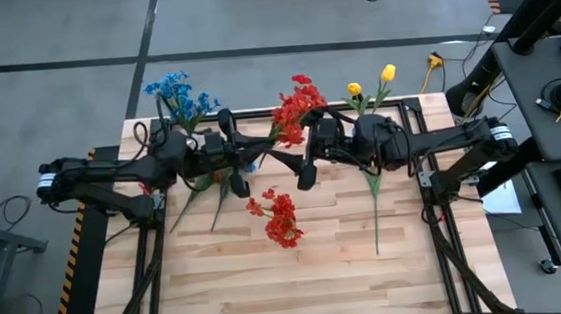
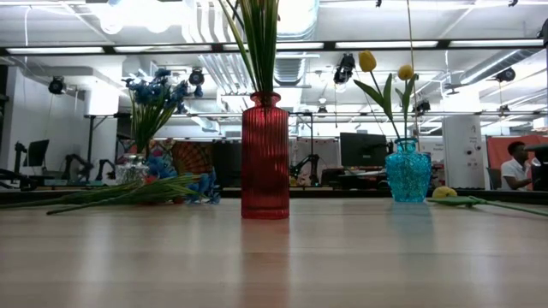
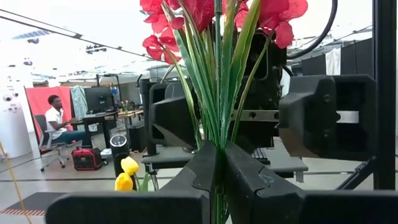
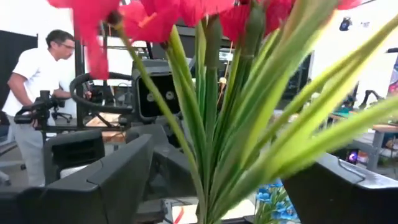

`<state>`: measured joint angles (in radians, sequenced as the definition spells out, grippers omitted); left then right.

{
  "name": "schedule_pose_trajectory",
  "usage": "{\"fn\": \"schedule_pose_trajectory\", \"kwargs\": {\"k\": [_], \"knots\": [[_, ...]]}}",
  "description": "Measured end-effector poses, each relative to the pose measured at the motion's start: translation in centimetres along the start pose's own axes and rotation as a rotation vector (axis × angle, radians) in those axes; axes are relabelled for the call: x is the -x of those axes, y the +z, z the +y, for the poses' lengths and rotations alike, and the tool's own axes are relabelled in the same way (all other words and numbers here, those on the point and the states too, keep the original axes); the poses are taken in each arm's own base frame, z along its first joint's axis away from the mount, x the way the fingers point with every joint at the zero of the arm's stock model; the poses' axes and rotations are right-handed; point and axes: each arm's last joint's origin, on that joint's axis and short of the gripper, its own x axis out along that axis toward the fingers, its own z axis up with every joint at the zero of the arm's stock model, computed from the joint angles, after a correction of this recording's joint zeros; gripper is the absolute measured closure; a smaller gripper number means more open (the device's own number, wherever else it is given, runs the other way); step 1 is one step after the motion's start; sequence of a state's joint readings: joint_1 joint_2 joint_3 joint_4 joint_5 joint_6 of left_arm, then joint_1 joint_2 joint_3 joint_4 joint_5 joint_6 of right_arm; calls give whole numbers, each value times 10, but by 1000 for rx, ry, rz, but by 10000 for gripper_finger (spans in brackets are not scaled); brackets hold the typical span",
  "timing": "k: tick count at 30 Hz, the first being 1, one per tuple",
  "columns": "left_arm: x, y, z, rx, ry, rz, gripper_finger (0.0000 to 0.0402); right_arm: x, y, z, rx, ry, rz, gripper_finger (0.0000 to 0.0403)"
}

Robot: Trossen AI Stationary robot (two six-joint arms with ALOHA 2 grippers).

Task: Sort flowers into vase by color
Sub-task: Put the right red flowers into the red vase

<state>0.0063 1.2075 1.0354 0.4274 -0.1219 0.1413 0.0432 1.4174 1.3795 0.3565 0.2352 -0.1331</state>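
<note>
A red ribbed vase (image 2: 264, 158) holds a bunch of red flowers (image 1: 297, 106) on upright green stems. My left gripper (image 3: 217, 177) comes from the table's left and is shut on those stems. My right gripper (image 4: 217, 186) comes from the right and is open, one finger on either side of the same stems. Blue flowers (image 2: 154, 98) stand in a clear vase at the far left. Yellow buds (image 2: 385, 67) stand in a turquoise vase (image 2: 408, 171). A loose red sprig (image 1: 280, 217) and a yellow-flower stem (image 1: 375, 205) lie flat on the table. My left gripper pinches the bunch of green stems (image 3: 217, 134) of the red flowers between its two fingers, below the blossoms. The fingers come level from the table's left and lie across the stems. The stems stand upright, and their lower part goes down into the red vase.
Loose green stems (image 1: 203, 193) lie by the left arm, and more blue flowers (image 2: 201, 184) lie behind them. The black frame (image 1: 427, 105) runs along the far edge. The near half of the wooden table (image 1: 301, 286) is bare. One person sits at a desk in the room behind.
</note>
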Motion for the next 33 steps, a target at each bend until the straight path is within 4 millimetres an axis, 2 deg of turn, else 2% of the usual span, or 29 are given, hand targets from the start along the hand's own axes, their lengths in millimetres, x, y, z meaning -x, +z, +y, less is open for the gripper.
{"fn": "schedule_pose_trajectory", "kwargs": {"k": [8, 19, 23, 33], "knots": [[-13, -1, -2, -2, -1, 10, 397, 0, 0, -1, 9, -2, 4, 149], [-9, 4, -1, 2, -1, 5, 392, 0, 1, -1, 23, -2, 2, 258], [-8, 2, -1, 1, -2, 17, 368, 1, 1, -1, 25, 2, 1, 287], [-5, 4, 0, 19, -3, 30, 273, 1, 1, -1, 25, 6, 0, 343]]}}
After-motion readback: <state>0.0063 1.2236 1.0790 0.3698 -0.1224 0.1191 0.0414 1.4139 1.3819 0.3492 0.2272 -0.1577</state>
